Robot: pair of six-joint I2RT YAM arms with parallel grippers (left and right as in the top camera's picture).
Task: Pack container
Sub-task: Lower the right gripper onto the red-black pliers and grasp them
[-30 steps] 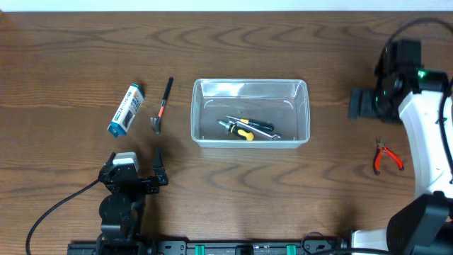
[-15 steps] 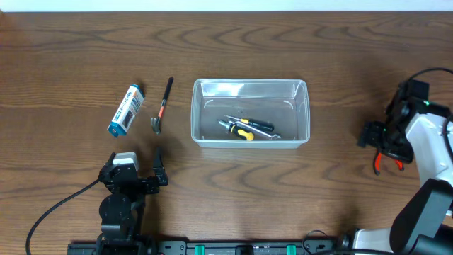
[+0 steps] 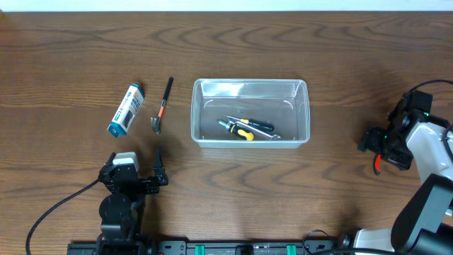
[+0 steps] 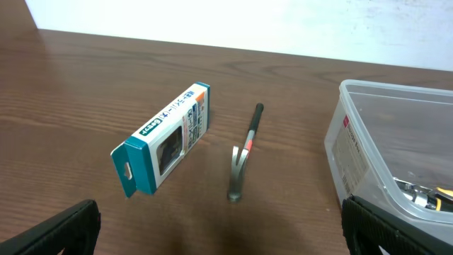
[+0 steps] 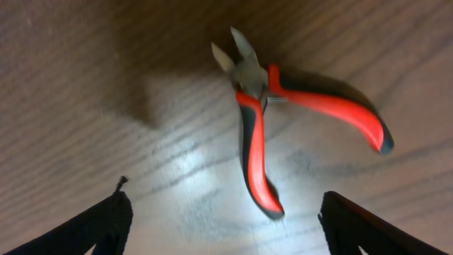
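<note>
The clear plastic container [image 3: 250, 113] stands mid-table with yellow-and-black hand tools [image 3: 246, 128] inside; its corner shows in the left wrist view [image 4: 396, 152]. Red-handled pliers [image 5: 263, 134] lie on the table at the right, mostly covered by my right gripper [image 3: 382, 150] in the overhead view. My right gripper [image 5: 223, 230] is open and hovers just above the pliers, one handle between its fingers. My left gripper [image 3: 134, 183] is open and empty near the front left edge, short of a small hammer [image 4: 241, 157] and a blue-and-white box [image 4: 164, 139].
The hammer [image 3: 161, 108] and the blue-and-white box [image 3: 125, 110] lie left of the container. A black cable [image 3: 56, 205] runs from the left arm to the front edge.
My right arm moved from just behind the pliers down toward the front and now sits over them. The left arm has not moved.
</note>
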